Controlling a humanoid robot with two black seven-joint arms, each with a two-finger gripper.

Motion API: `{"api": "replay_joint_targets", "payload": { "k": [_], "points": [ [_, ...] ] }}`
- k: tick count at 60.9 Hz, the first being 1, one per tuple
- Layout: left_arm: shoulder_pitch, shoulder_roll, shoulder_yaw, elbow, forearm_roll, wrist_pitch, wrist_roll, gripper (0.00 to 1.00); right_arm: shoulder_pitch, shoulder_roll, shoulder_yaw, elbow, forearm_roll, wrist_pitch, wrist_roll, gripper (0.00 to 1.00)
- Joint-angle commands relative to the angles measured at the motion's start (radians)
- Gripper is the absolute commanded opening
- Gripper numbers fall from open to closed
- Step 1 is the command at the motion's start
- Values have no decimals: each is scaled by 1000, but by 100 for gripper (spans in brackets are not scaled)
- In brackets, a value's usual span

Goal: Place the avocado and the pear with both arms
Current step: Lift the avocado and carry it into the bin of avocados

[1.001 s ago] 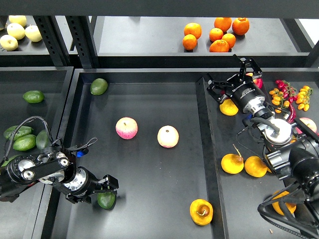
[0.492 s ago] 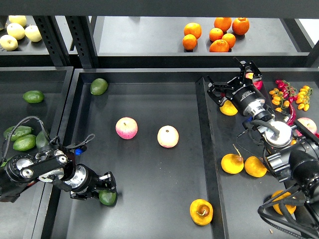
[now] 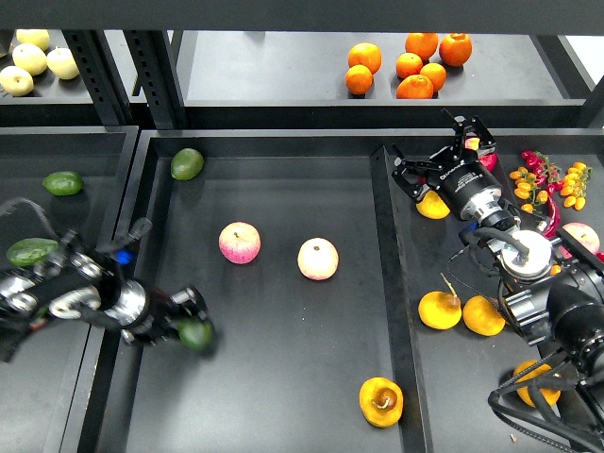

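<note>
My left gripper (image 3: 189, 322) is motion-blurred at the lower left of the middle tray (image 3: 283, 377), shut on a dark green avocado (image 3: 196, 334) held just above the tray floor. Another avocado (image 3: 187, 163) lies at that tray's far left corner. My right gripper (image 3: 438, 153) is open over the right tray, its fingers spread high above a yellow-orange pear (image 3: 433, 206). Three pears (image 3: 440, 310) (image 3: 483, 316) lie further forward in the right tray. One pear (image 3: 381, 401) lies at the front of the middle tray.
Two pink-and-cream apples (image 3: 240, 243) (image 3: 318, 259) lie mid-tray. More avocados (image 3: 62, 183) (image 3: 31, 251) are in the left tray. Oranges (image 3: 406, 64) and pale apples (image 3: 33, 58) sit on the back shelf. Small peppers (image 3: 547, 179) lie at the far right.
My left arm has swung up and to the left, carrying the avocado away from the tray's front left corner. My right gripper has barely moved.
</note>
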State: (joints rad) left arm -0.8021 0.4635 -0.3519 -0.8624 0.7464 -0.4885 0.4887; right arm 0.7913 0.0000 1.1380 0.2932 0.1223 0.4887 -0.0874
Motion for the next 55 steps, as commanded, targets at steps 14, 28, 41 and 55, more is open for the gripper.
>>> {"api": "replay_joint_targets", "payload": {
  "k": [14,28,41,55],
  "points": [
    [-46,211,-2,2,-94,0,0,33,0,0,-12,0,-1,0,-2,99],
    [-34,326,-1,6,-133,0,0,34,0,0,-15,0,0,0,-2,99],
    [-15,362,-1,22,-131,0,0,35,0,0,-15,0,-1,0,-2,99],
    [-9,363,5,71,-131,0,0,36,0,0,-15,0,0,0,-2,99]
  ]
}}
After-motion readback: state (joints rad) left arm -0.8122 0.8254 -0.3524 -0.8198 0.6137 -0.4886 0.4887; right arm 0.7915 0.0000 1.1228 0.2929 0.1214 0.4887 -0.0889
